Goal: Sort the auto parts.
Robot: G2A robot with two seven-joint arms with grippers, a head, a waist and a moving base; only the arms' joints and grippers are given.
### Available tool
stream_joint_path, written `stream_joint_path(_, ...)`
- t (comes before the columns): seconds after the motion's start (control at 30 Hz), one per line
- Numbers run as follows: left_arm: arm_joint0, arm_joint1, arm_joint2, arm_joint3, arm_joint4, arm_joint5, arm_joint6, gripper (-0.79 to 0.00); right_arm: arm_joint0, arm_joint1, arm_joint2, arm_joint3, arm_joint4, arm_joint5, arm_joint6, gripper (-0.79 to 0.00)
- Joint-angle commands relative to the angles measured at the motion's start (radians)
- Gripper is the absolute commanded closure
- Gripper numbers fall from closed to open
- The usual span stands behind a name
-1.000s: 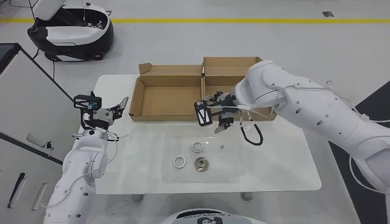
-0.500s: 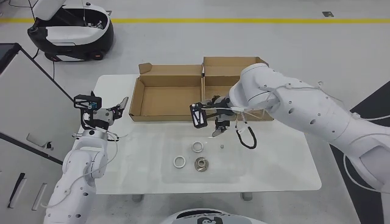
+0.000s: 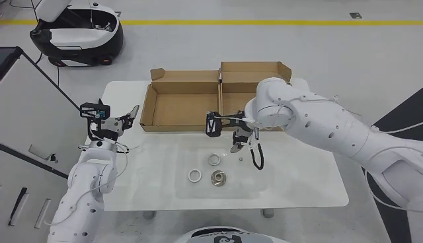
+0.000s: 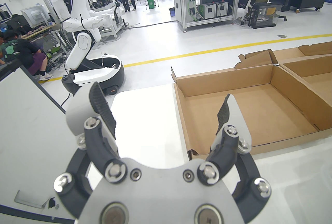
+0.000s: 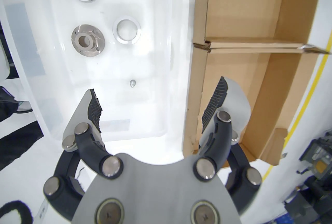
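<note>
White table (image 3: 310, 177) | right arm shifted off box (image 3: 254, 78) toward small part (image 5: 132, 83) | both jaws released, empty

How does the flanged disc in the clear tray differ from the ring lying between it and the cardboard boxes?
The flanged disc is wider than the ring. The disc has a raised hub with a narrow bore and small holes; the ring is a plain band with a wide opening. The disc looks duller, the ring brighter. Both are round metal parts lying flat in the clear tray, not touching.
</note>
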Motion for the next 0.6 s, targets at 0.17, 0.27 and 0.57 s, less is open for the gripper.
stream_joint_path(0.17, 0.000, 0.000, 0.000, 0.000, 0.000, 0.000, 0.000, -0.785, -0.003, -0.046, -0.025, 0.078, 0.068, 0.061, 0.056, -0.785)
stream_joint_path(0.27, 0.000, 0.000, 0.000, 0.000, 0.000, 0.000, 0.000, -0.785, -0.011, -0.058, -0.028, 0.104, 0.078, 0.083, 0.056, -0.785)
stream_joint_path(0.57, 0.000, 0.000, 0.000, 0.000, 0.000, 0.000, 0.000, -0.785, -0.055, -0.057, -0.018, 0.120, 0.063, 0.117, 0.057, -0.610)
